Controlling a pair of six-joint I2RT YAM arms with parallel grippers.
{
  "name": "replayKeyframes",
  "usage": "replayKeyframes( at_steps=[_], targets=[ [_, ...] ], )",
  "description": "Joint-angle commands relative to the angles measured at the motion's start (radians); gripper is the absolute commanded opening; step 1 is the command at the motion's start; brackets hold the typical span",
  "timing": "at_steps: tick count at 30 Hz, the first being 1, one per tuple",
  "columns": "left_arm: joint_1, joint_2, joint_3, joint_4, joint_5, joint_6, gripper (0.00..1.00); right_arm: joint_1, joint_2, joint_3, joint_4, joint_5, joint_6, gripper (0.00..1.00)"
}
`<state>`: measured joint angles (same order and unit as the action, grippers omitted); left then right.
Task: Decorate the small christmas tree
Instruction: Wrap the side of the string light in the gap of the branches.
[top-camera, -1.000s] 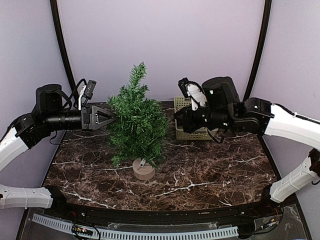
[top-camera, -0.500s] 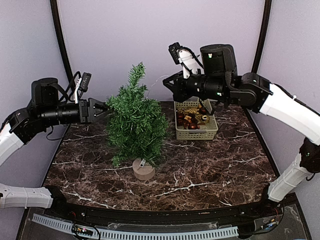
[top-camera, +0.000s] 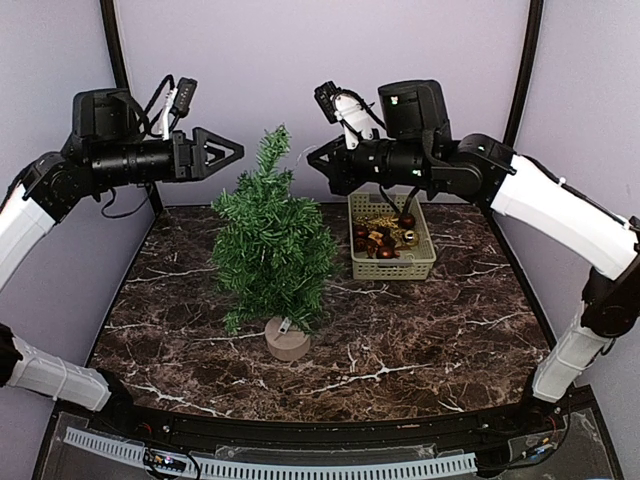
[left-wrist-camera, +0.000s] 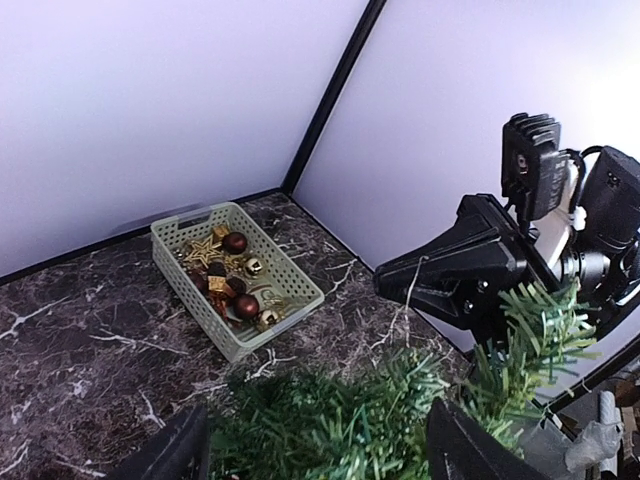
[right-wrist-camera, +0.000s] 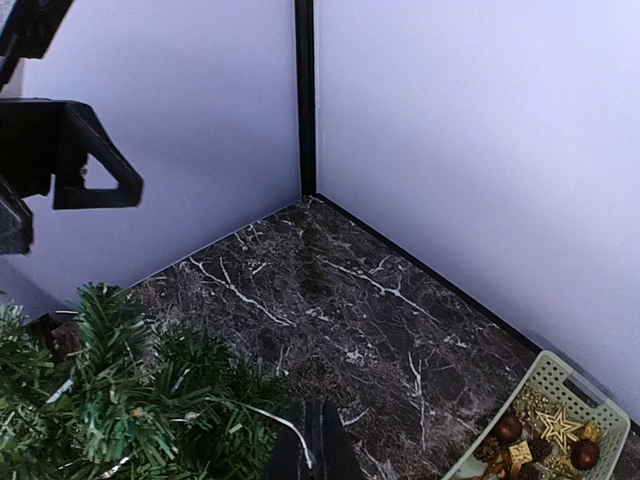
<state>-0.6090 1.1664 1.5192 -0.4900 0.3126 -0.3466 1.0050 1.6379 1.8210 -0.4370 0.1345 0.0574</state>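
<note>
The small christmas tree (top-camera: 275, 250) stands upright at the table's middle on its round tan base (top-camera: 287, 341). My left gripper (top-camera: 238, 155) is open and empty, high at the left, level with the tree's top; its fingers frame the branches (left-wrist-camera: 380, 420) in the left wrist view. My right gripper (top-camera: 313, 165) is high at the right of the tree's top. It is shut on a thin white wire (right-wrist-camera: 270, 420) that runs into the branches (right-wrist-camera: 120, 400). The wire also shows hanging at the right gripper's tip in the left wrist view (left-wrist-camera: 410, 285).
A pale green basket (top-camera: 395, 268) with dark red balls, gold bells and a gold star stands at the back right behind the tree; it also shows in the left wrist view (left-wrist-camera: 265, 335) and the right wrist view (right-wrist-camera: 560, 385). Purple walls close the back and sides.
Both arms have risen. The left gripper moved from the tree's left side up to top height. The right gripper moved up from over the basket and left towards the tree's top.
</note>
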Motion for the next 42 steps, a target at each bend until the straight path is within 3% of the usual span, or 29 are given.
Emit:
replayKeyframes(
  at_steps=[1, 10, 17, 28, 33, 36, 38, 42],
  targets=[
    [-0.002, 0.09, 0.111, -0.013, 0.171, 0.053, 0.76, -0.005, -0.01, 0.059, 0.073, -0.083, -0.038, 0.0],
    [-0.008, 0.222, 0.218, 0.072, 0.373, 0.03, 0.79, -0.005, 0.058, 0.155, 0.056, -0.116, -0.078, 0.0],
    [-0.026, 0.275, 0.26, 0.092, 0.436, 0.04, 0.8, -0.004, 0.083, 0.186, 0.044, -0.119, -0.09, 0.0],
    [-0.03, 0.3, 0.266, 0.092, 0.426, 0.051, 0.31, -0.006, 0.082, 0.179, 0.043, -0.13, -0.09, 0.0],
    [-0.029, 0.298, 0.258, 0.105, 0.43, 0.05, 0.02, -0.003, 0.071, 0.162, 0.046, -0.126, -0.084, 0.0],
    [-0.031, 0.279, 0.237, 0.123, 0.413, 0.053, 0.0, -0.006, 0.039, 0.115, 0.073, -0.115, -0.073, 0.0],
    [-0.031, 0.265, 0.224, 0.125, 0.395, 0.058, 0.0, -0.008, -0.001, 0.057, 0.109, -0.118, -0.059, 0.13],
    [-0.031, 0.252, 0.214, 0.125, 0.387, 0.063, 0.0, -0.048, -0.102, -0.108, 0.227, -0.176, 0.032, 0.54]
  ],
)
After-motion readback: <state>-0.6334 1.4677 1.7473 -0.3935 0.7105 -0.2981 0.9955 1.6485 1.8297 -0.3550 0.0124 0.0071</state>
